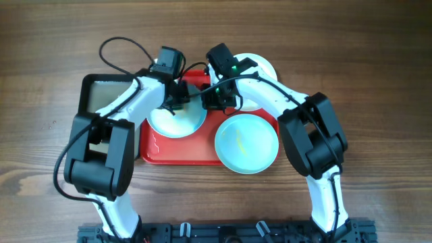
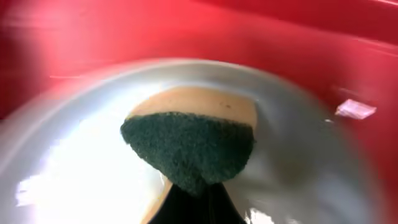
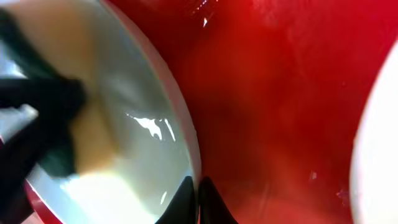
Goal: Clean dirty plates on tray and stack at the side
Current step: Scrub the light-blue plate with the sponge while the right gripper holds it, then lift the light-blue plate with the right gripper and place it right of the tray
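Observation:
A pale aqua plate [image 1: 177,121] lies on the left half of the red tray [image 1: 182,154]. My left gripper [image 1: 177,101] is shut on a green and tan sponge [image 2: 189,149] and presses it onto this plate [image 2: 298,155]. My right gripper [image 1: 214,101] is shut on the plate's right rim [image 3: 180,124], with one finger on each side of it [image 3: 198,193]. A second aqua plate [image 1: 247,142] sits at the tray's right end and hangs over its edge. A white plate [image 1: 263,66] lies on the tray's back right corner, partly hidden by my right arm.
A smaller black tray [image 1: 101,94] lies left of the red tray, under my left arm. Bare red tray floor [image 3: 280,93] shows to the right of the held rim. Another plate's pale edge [image 3: 379,155] shows at the right wrist view's right side. Wooden table [image 1: 378,81] lies all around.

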Motion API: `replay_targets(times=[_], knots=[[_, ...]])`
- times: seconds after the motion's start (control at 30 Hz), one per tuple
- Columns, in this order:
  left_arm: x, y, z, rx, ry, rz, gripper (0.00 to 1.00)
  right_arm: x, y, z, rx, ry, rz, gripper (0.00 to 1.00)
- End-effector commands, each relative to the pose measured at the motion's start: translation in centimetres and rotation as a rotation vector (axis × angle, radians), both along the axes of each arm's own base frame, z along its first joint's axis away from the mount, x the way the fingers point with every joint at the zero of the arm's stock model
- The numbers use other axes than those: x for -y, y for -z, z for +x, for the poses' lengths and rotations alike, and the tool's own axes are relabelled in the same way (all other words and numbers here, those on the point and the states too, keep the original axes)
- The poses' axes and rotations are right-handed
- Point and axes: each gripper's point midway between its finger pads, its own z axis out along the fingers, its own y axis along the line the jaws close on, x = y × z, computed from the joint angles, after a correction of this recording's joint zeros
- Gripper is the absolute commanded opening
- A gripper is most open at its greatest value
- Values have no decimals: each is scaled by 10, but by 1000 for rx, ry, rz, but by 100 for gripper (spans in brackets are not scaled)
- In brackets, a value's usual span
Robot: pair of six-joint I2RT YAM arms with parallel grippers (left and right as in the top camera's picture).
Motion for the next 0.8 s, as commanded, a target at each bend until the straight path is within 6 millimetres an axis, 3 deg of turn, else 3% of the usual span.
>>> replay_targets(times=[0.0, 0.07, 0.17, 0.2, 0.23, 0.33, 0.4, 0.47, 0.53, 0.63, 0.77], knots=[[70, -3, -36, -135, 233, -364, 4, 0, 9, -6, -10, -24, -12, 4], [56, 0, -33, -139, 198, -337, 4, 1, 9, -7, -16, -23, -16, 4], [-12, -12, -5, -106, -15, -171, 4, 4, 11, -13, -45, -18, -28, 4], [-35, -25, 4, -84, -63, -111, 4, 5, 11, -14, -57, -3, -37, 4], [-75, -57, 20, -35, -146, 1, 4, 7, 12, -14, -60, 6, -45, 4], [-123, -108, 34, 29, -253, 45, 4, 10, 13, -13, -62, 32, -63, 4], [-141, -111, 26, 2, -297, 36, 4, 8, 11, -11, -51, 22, -58, 4], [-154, -105, 9, -74, -336, 38, 4, 6, -5, -3, 8, -5, -48, 4], [-163, -101, -4, -126, -360, 41, 4, 19, -37, 13, 169, 11, -151, 4], [-165, -101, -4, -124, -365, 41, 4, 42, -79, 24, 406, 32, -380, 4], [-165, -102, -3, -120, -364, 41, 4, 41, -126, 21, 671, 41, -595, 4]])
